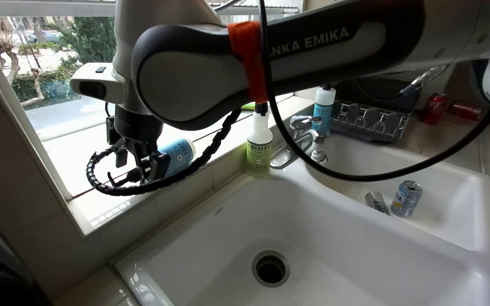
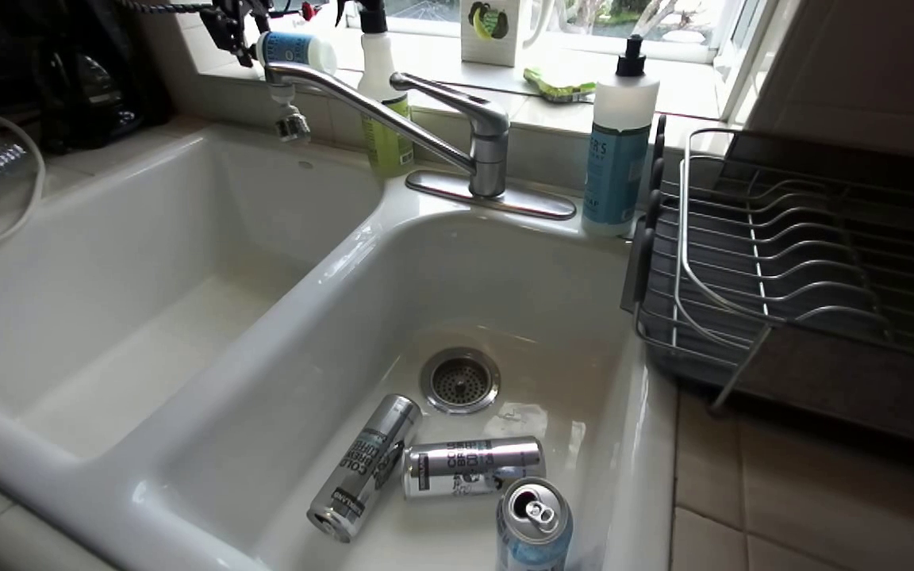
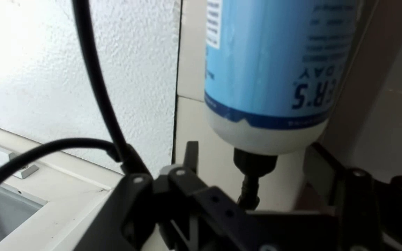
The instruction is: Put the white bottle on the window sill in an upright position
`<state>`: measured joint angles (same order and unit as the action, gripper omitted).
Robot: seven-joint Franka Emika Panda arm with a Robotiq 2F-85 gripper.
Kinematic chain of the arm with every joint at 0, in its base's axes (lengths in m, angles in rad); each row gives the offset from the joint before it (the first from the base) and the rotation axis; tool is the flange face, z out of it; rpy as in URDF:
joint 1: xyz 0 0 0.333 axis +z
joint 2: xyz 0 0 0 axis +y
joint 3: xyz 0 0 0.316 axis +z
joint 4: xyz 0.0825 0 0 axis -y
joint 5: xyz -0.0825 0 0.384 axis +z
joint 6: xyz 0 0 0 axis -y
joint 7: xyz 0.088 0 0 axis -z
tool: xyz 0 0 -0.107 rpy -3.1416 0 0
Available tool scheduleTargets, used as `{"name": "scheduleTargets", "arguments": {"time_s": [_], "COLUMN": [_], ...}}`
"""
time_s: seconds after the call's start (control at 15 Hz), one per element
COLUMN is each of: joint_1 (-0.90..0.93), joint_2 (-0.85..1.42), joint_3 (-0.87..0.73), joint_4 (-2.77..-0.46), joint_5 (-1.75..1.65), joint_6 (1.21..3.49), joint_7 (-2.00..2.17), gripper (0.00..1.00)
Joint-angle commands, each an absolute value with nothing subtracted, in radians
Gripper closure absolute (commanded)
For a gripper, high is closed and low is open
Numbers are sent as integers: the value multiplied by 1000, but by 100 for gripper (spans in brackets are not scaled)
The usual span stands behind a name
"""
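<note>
In an exterior view we find the white bottle [image 1: 180, 154] near nine o'clock, lying on its side along the window sill [image 1: 238, 134], with its base toward two o'clock; if its whole length touches the sill, we cannot tell. In the wrist view its black pump [image 3: 255, 162] points to six o'clock, and the pincer [image 3: 255, 153] stands also on the six o'clock side. Its two fingers [image 3: 191, 157] are apart, one at each side of the pump, and we see a gap on both sides, so the pincer is spread, without grip on the pump. Whether the finger at the three o'clock side touches the shoulder of the bottle, we cannot tell. In an exterior view, a spray bottle [image 1: 260, 157] stands upright at three o'clock from the white bottle, on the rim of the sink [image 2: 266, 349]. In an exterior view we see also the tap [image 2: 489, 159], and at three o'clock from it another pump bottle [image 2: 620, 166], upright. In the sink, near the drain [image 2: 461, 385], two silver cans [image 2: 366, 468] lie on their sides, at six and between seven and eight o'clock, and a third can [image 2: 535, 531] stands upright at five o'clock.
</note>
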<state>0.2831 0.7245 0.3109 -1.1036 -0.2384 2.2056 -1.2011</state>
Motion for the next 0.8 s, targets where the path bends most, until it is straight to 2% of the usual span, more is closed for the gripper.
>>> {"name": "scheduleTargets", "arguments": {"time_s": [0.0,0.33,0.4,0.73], "joint_1": [303,303,301,287], "joint_2": [754,746,740,702], "joint_3": [300,299,300,303], "joint_4": [-1058,-1060,-1063,-1072], "joint_5": [-268,-281,-276,-254], "joint_6": [2185,2192,2197,2233], "joint_7": [-1212,-1190,-1181,-1091], "gripper": [53,91,93,92]}}
